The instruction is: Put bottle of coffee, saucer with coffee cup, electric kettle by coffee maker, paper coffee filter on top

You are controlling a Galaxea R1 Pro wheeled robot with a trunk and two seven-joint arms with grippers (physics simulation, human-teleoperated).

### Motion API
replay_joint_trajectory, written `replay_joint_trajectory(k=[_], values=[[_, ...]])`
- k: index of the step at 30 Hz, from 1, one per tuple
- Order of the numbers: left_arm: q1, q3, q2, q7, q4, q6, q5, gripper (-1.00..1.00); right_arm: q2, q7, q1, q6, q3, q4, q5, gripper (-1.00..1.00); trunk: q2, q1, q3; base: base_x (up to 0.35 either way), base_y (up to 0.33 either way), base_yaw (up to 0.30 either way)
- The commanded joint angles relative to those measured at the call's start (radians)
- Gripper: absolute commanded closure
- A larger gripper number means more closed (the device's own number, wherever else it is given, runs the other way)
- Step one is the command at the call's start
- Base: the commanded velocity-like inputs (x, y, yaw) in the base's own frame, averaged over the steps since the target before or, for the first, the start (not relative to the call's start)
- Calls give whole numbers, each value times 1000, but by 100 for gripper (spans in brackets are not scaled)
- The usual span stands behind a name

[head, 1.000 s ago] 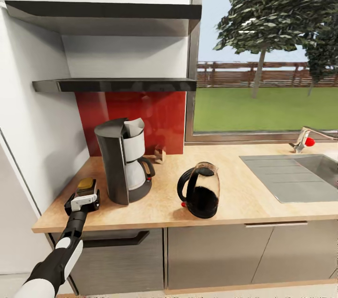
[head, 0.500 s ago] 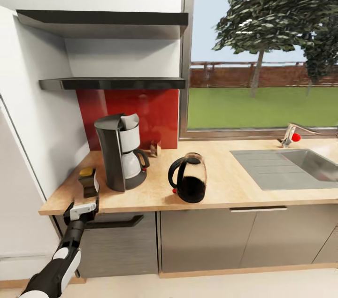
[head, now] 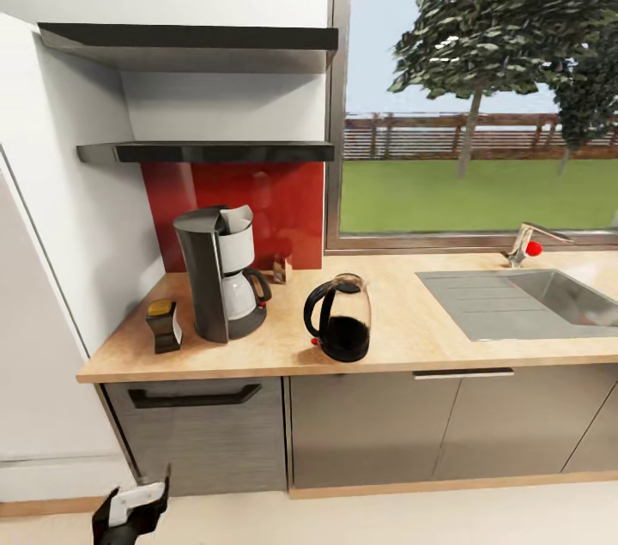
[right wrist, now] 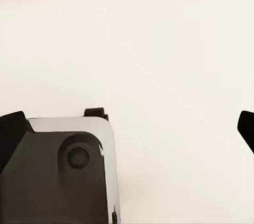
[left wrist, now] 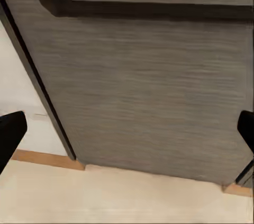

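The coffee maker [head: 219,281] stands at the left end of the kitchen countertop [head: 412,339], with the off-white paper coffee filter [head: 238,218] sitting in its top. The bottle of coffee [head: 163,326] stands upright just left of the machine, free of any gripper. The electric kettle [head: 338,329] rests to the machine's right. Above them runs the kitchen shelf [head: 206,152], which is bare. My left gripper [head: 133,500] hangs low in front of the cabinet, open and empty [left wrist: 127,134]. My right gripper [right wrist: 127,128] is open over pale floor. The saucer and coffee cup are out of view.
A small brown box [head: 281,269] sits behind the coffee maker by the red backsplash. A steel sink [head: 532,300] with a faucet [head: 525,243] lies at the right. A dark drawer handle [head: 193,396] juts from the cabinet front. A white wall borders the left.
My left gripper let go of the bottle, now standing beside the coffee maker, and dropped below the counter edge. The camera has backed away, so the whole view is wider.
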Motion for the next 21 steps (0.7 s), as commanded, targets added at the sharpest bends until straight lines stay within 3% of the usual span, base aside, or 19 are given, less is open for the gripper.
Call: replay_joint_trajectory(k=[1, 3, 7, 9, 12, 17, 21], values=[[4, -3, 3, -1, 52, -3, 5, -100, 1, 6, 0, -3, 6, 0, -12, -100, -1, 0, 0, 0, 0, 0], [25, -7, 7, 0, 149, -1, -5, -100, 4, 7, 0, -3, 6, -2, -14, -100, -1, 0, 0, 0, 0, 0], [64, -10, 14, 2, 207, 11, -6, -100, 21, 7, 0, -3, 5, -4, -15, -100, -1, 0, 0, 0, 0, 0], [83, -11, 23, 3, 260, 18, -6, -100, 41, 8, 0, -3, 3, -4, -16, -100, -1, 0, 0, 0, 0, 0], [104, -17, 27, 5, 354, 19, -7, -100, 51, 11, 0, -2, 1, -5, -17, -100, -1, 0, 0, 0, 0, 0], [186, -35, 28, 9, 431, 20, -7, -100, 56, 14, 0, -1, 0, -8, -19, -100, -1, 0, 0, 0, 0, 0], [228, -36, 27, 10, 441, 22, -6, -100, 56, 15, 0, -1, 1, -29, -18, -100, -1, 0, 0, 0, 0, 0]])
